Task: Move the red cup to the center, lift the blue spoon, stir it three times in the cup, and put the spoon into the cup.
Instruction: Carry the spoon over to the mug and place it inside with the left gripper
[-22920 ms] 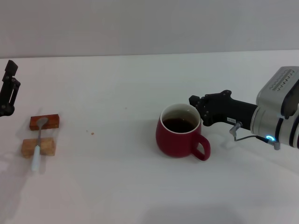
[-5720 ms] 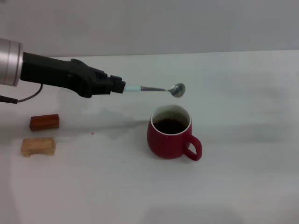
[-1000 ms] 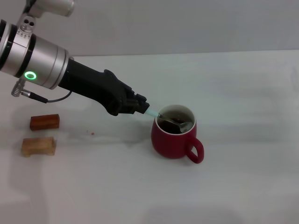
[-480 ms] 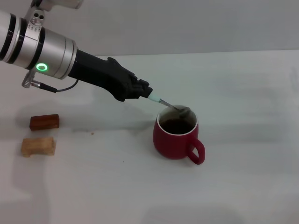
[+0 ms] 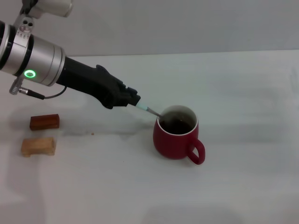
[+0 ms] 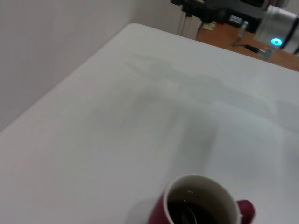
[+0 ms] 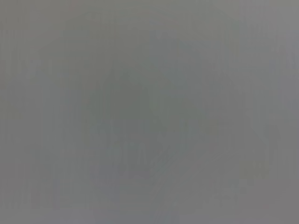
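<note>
Here, left hand gripping blue spoon, bowl in red cup

I see left gripper clamped on pale handle of blue spoon, arm reaching in from upper left, green ring lit on wrist. Spoon slants down over near-left rim into red cup; bowl sunk in dark liquid. Cup upright on white table, handle pointing front-right. Two wooden blocks close together at left, reddish behind pale one.
</note>
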Robot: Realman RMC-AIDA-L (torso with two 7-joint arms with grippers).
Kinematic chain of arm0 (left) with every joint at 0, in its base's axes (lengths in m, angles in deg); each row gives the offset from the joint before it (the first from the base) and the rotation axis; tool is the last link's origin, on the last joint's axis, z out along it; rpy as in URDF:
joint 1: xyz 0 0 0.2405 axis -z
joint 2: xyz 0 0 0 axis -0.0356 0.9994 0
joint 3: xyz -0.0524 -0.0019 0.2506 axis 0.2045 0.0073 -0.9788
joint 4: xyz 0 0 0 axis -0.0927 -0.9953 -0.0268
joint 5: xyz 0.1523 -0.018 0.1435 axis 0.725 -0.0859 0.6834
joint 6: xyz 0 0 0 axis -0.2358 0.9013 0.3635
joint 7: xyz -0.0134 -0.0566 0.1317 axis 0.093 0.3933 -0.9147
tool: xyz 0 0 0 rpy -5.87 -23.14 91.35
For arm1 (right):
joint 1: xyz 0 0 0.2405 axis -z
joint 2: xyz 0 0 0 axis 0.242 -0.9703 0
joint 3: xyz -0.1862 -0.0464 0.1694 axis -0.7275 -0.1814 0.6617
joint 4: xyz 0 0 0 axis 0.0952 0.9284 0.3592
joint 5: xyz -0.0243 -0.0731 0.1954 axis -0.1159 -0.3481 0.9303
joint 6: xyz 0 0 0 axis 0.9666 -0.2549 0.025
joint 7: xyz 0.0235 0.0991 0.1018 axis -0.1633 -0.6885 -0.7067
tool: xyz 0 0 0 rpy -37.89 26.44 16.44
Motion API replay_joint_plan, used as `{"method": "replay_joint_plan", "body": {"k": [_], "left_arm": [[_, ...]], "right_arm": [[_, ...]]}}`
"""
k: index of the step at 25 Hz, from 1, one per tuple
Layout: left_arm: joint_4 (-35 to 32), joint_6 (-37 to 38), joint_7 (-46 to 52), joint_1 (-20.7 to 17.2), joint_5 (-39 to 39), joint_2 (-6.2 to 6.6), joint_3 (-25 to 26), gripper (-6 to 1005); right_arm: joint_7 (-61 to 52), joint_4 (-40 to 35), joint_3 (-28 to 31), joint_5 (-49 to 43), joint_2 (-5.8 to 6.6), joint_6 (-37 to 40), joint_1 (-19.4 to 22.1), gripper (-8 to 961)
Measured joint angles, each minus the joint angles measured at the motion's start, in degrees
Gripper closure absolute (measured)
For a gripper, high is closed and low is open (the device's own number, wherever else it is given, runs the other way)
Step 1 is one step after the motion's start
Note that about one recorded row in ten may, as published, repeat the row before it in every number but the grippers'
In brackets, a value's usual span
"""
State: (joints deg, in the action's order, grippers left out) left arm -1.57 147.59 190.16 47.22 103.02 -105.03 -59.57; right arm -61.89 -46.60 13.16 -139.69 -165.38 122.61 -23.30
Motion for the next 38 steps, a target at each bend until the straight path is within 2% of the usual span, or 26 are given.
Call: {"method": "replay_joint_plan", "body": {"k": [8,18,26,38], "left_arm": [[-0.35,1.97,-0.90,0.69,-0.22,-0.71,-0.16,868],[0.44,-2.62,-1.70,1.91,0.00,-0.81,-0.15,867],[0.34,-2.47,-1.42,-0.78,-0.62,-0.28,0.57,868],[2.67,-1.39,-4.70,-1.03,-7.67,-1.04,-2.50,867]], "right_arm": [[0.00,0.00,0.00,-0.18,0.00,-0.12,-0.50,447],[0.00,0.23,0.00,-0.19,-0.01,-0.23,-0.56,447],[0.00,0.27,0.00,-0.16,-0.01,-0.23,-0.32,448],[1.47,0.53,-0.01,-0.13,0.00,-0.57,-1.47,447]]}}
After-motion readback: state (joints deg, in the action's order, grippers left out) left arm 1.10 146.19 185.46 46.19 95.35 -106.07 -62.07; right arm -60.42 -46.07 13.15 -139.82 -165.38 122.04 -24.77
